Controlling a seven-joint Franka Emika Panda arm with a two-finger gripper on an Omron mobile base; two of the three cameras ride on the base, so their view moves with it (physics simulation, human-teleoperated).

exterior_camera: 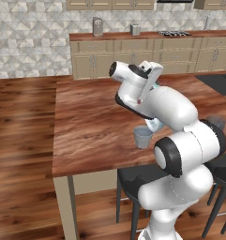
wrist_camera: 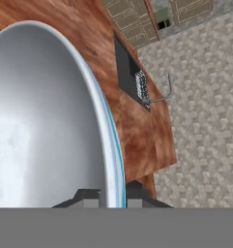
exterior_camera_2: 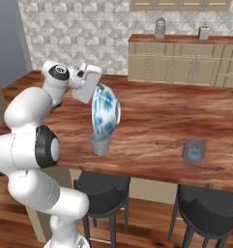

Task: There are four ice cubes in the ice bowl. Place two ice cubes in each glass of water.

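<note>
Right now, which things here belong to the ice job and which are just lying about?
Job:
- ice bowl, tipped on edge, rim clamped by the gripper
- near glass, directly under the bowl
- far glass, standing apart to the right

Lying about:
- stools under the counter
- two canisters on the back counter
- sink faucet

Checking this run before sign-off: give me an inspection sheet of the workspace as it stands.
Surface: wooden counter, bare wood between items.
Job's things: ice bowl lifted and tipped on edge above the near glass; far glass stands apart toward the arm's right; ice cubes too small to tell.
Clutter: nothing seen.
Gripper: gripper shut on the ice bowl's rim.
Cables: nothing seen.
Surroundings: black stools under the counter edge, cabinets against a tiled wall.
</note>
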